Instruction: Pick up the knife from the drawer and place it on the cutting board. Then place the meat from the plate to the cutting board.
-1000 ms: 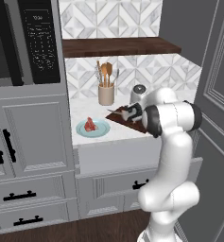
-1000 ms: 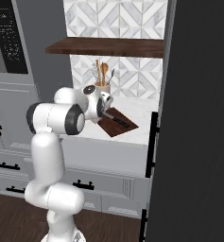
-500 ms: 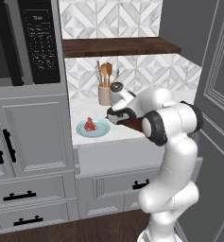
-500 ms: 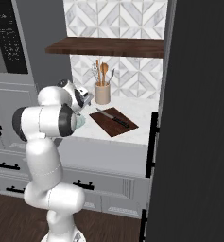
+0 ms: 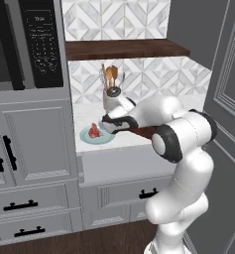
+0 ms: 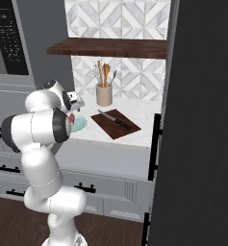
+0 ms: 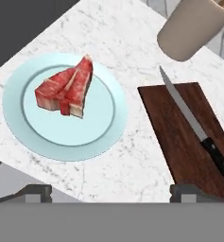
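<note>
The pale blue-green plate (image 7: 19,118) lies on the marble counter with the red meat (image 7: 66,90) on it. Right of it is the dark brown cutting board (image 7: 179,146), and the knife (image 7: 189,120) lies flat on the board, black handle toward the board's near end. My gripper (image 7: 114,194) hovers above the counter between plate and board, open, with nothing between its wide-spread fingertips (image 7: 35,191). From the left base, the gripper (image 5: 105,124) hangs just right of the meat (image 5: 93,131). From the right base, knife (image 6: 114,119) and board (image 6: 116,126) show whole.
A beige utensil holder (image 6: 104,94) with wooden spoons stands behind the board at the backsplash. A dark wooden shelf (image 5: 124,48) runs above. A tall dark cabinet (image 6: 202,120) walls the counter's right side. The grey drawer right below the counter is open; the others are shut.
The arm has swung left from over the cutting board to beside the plate. The knife stays flat on the board; the meat has not moved.
</note>
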Motion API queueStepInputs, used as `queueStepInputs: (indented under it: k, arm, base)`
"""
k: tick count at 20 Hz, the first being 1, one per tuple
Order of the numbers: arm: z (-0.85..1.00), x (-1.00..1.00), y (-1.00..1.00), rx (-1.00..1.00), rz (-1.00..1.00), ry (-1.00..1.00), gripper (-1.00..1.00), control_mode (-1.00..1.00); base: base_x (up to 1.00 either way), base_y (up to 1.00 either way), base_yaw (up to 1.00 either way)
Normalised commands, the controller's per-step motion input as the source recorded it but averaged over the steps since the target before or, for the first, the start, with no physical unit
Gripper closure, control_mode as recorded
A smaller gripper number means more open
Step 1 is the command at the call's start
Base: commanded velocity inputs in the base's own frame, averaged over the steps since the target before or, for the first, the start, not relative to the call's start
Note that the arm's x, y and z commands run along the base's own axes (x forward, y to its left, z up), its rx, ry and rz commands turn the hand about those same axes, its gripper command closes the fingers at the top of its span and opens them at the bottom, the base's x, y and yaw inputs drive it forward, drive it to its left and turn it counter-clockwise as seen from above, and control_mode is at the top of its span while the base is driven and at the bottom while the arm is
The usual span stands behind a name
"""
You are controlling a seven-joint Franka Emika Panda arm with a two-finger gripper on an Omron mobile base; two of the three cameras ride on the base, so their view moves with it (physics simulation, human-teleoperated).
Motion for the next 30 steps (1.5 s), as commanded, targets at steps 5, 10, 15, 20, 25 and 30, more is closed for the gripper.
queueStepInputs:
  k: [5,10,15,20,25,30]
  arm:
    - [0.2,-0.35,0.01,0.38,-0.29,0.01,-1.0,-1.0]
    - [0.04,0.07,0.17,0.28,-0.32,0.07,-1.0,-1.0]
    - [-0.04,0.44,0.46,0.11,-0.15,0.16,-1.0,-1.0]
    - [-0.01,0.47,0.34,0.01,-0.05,0.15,-1.0,-1.0]
    - [-0.14,0.26,0.21,0.0,-0.02,0.12,-1.0,-1.0]
    - [-0.35,0.05,0.0,0.0,0.0,0.08,-1.0,-1.0]
  base:
    - [0.0,0.0,0.0]
    - [0.0,0.0,0.0]
    - [0.0,0.0,0.0]
    - [0.0,0.0,0.0]
    - [0.0,0.0,0.0]
    - [0.0,0.0,0.0]
